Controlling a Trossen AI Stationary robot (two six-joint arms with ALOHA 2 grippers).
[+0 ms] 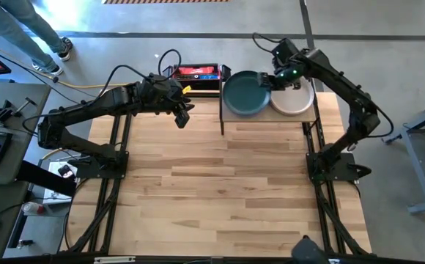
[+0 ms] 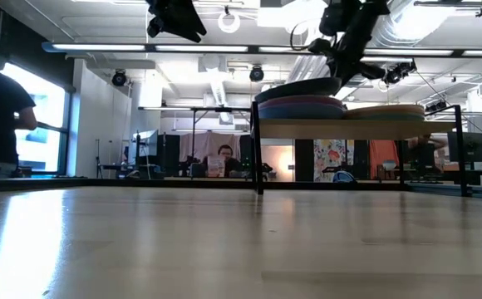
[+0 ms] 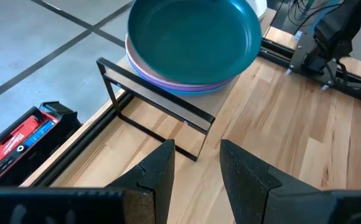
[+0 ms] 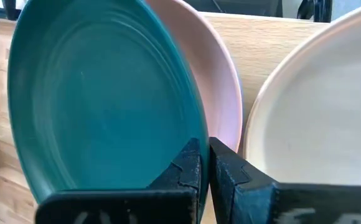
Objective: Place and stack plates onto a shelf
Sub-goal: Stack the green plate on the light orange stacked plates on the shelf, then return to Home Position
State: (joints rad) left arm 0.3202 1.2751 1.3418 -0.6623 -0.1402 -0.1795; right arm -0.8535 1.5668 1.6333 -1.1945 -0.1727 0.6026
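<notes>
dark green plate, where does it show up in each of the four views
High view: dark green plate tops the left stack on the shelf, at the table's far edge.
Low view: seen edge-on, tilted, upper middle.
Left wrist view: fills the top centre.
Right wrist view: fills the left half, right gripper shut on its rim.
Shared landmark: the cream plate beside it.
</notes>
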